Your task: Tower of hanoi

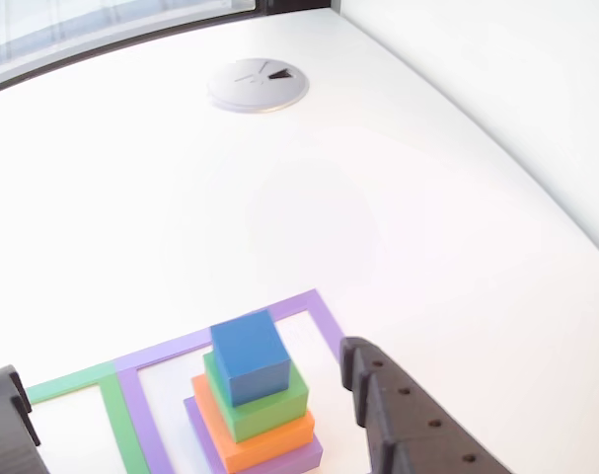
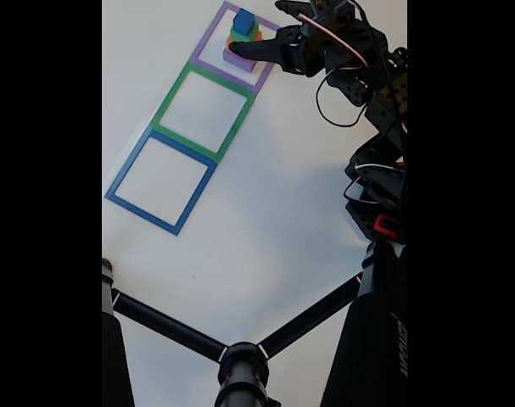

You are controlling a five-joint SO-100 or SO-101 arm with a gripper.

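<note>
The Tower of hanoi stands stacked inside the flat purple square outline. The blue cube is on top, then the green block, the orange block and the purple flat block. My gripper is open, with one black finger to the left of the stack and the other to its right, neither touching it. In the fixed view the tower sits at the top, with the gripper spread around it.
A green square outline and a blue one adjoin the purple outline in a row. A round grey grommet lies far back on the white table. Black stand legs cross the lower fixed view.
</note>
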